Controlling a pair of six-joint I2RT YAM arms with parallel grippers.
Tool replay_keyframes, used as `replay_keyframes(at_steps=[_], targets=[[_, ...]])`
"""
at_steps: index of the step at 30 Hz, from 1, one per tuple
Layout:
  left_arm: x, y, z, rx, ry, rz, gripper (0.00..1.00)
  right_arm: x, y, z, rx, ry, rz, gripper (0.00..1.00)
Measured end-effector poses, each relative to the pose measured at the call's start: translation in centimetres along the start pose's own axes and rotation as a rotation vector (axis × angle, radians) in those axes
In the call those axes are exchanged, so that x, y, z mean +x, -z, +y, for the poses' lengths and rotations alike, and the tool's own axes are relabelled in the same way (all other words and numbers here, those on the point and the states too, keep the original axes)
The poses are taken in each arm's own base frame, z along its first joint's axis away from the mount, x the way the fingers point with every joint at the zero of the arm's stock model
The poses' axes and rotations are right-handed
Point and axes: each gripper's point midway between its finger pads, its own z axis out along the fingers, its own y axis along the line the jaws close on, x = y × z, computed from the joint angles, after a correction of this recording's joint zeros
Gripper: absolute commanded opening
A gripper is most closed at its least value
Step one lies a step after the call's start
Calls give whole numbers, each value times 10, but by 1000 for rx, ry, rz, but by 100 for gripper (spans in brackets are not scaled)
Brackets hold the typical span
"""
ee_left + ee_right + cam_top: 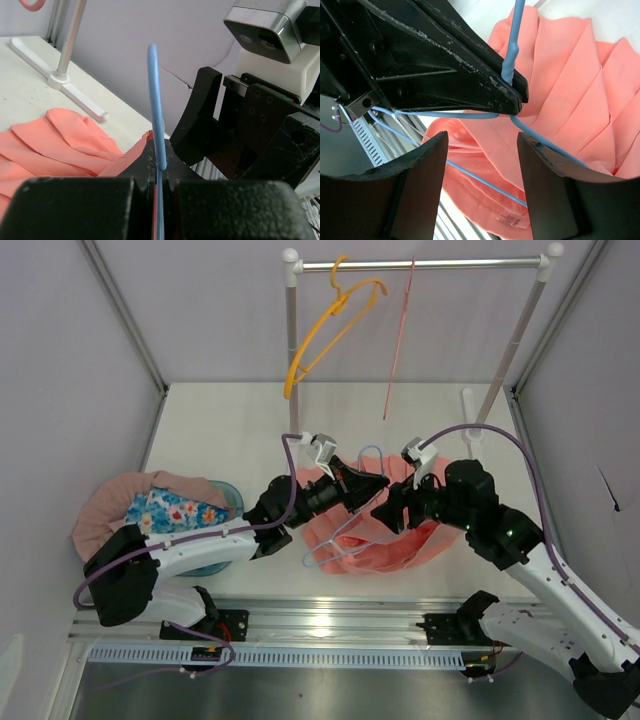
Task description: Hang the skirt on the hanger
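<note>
On the white table (230,430), between grey walls (200,310), lies the salmon skirt (385,552).

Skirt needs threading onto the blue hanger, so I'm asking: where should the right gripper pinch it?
Probably the layered edge by the label, from above: the skirt lies loosely folded there, and the open right gripper hangs over it.

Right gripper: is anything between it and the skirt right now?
Yes. The left gripper, shut on the blue hanger, crosses just ahead of the right gripper and its open jaws. The hanger's wires also run across the skirt beyond them.
</note>
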Motion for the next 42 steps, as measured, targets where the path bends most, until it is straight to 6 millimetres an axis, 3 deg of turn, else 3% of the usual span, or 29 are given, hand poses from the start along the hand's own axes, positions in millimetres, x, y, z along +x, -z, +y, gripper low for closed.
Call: replay_keyframes(at_steps=[5,10,17,23,42], targets=[[0,1,-2,8,6,3,0,-7,10,3,-10,19,-35,66],[2,1,-5,22,9,17,0,-29,26,8,-43,36,-90,66],[7,3,-8,42,21,41,0,-49,34,-7,-44,47,-127,68],[12,4,-8,44,26,63,0,-43,22,-18,-77,31,-79,68],[6,1,-16,71,50,78,0,-16,8,-6,-244,-16,-27,64]])
